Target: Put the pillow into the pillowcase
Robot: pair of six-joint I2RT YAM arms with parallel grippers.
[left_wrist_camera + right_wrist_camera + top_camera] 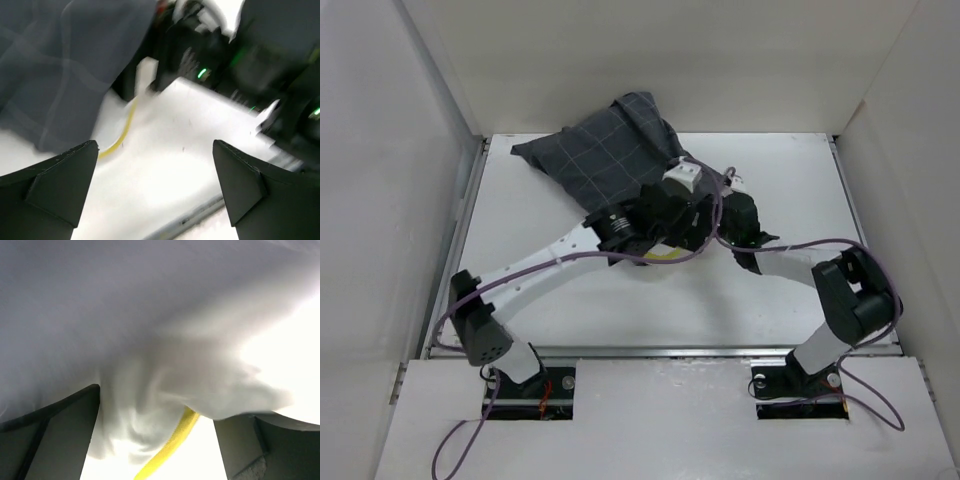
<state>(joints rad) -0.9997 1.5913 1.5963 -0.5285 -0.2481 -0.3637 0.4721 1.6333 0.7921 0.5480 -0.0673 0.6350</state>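
The dark grey checked pillowcase lies bunched at the back of the table, and it fills the upper left of the left wrist view. Of the pillow only a yellow edge sliver shows under the two wrists. My left gripper is open, nothing between its fingers, with the pillow's yellow band just beyond its left finger. My right gripper is also open. Crumpled cream pillow cloth and its yellow band hang loose between its spread fingers.
White enclosure walls close in the table on the left, back and right. A metal rail runs along the near edge. Purple cables loop over both arms. The right arm's black body crowds the left wrist view's upper right.
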